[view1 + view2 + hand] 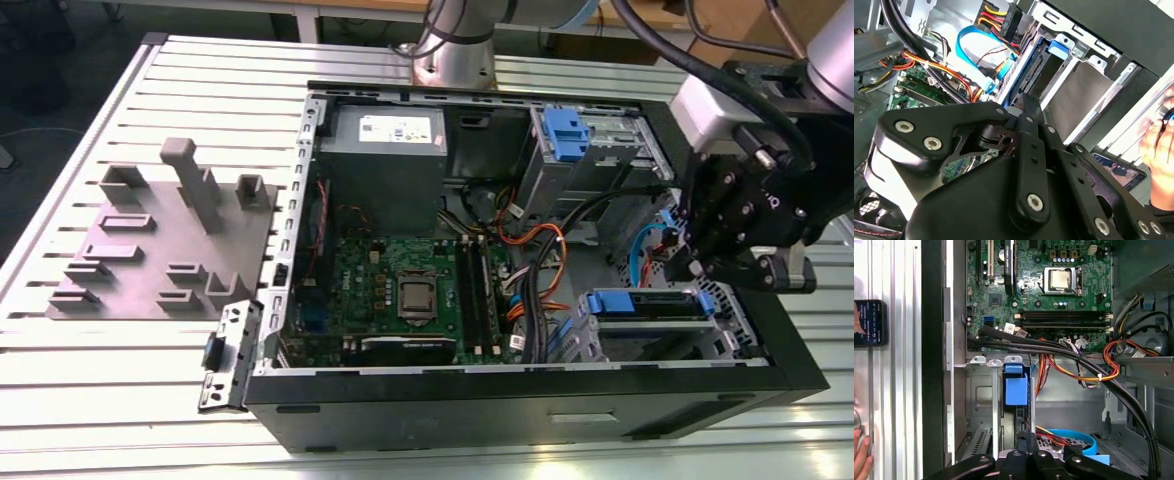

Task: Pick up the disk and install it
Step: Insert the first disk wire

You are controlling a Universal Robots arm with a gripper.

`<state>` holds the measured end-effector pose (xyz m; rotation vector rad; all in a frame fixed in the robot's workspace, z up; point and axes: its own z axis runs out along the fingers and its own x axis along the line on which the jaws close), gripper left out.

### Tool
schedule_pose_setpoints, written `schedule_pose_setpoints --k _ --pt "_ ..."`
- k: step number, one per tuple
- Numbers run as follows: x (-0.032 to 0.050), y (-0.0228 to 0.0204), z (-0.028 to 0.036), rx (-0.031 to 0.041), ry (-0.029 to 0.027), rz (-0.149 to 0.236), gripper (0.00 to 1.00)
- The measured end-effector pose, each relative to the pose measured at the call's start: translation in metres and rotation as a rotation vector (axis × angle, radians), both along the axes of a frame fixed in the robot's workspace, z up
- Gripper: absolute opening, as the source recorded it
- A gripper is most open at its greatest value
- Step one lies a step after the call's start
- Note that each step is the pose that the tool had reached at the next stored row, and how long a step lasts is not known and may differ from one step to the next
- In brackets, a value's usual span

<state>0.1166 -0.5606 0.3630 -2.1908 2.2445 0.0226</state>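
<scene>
A: Gripper (689, 266) is over the exterior view's right end of the open computer case (534, 405), just above the lower drive cage (727, 335).

B: And the fingers?

A: Pressed together, nothing between them. In both wrist views they make one narrow black tip (1027, 106) (1026, 438).

B: Where's the disk?

A: The disk (650, 304) is already sitting in that cage, standing on edge, with the blue bracket tab at the end facing the motherboard (400, 290). In the second wrist view its dark edge (1040, 75) runs straight ahead of the tip (very close, though I can't tell if they touch).

B: The first wrist view?

A: Same blue tab (1016, 386) in the slot, black cable bundle (1064, 352) crossing above it.

B: Anything outside the case?

A: A hand (1156, 145) on the slotted table (120, 400) beside a phone (869, 322). Grey fixture plate (160, 240) well apart on the far side.
</scene>
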Motion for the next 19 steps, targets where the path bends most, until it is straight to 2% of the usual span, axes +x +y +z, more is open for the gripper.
schedule_pose_setpoints --k 19 --pt "0.0014 0.0012 0.0009 -0.0006 0.0000 0.000 0.11"
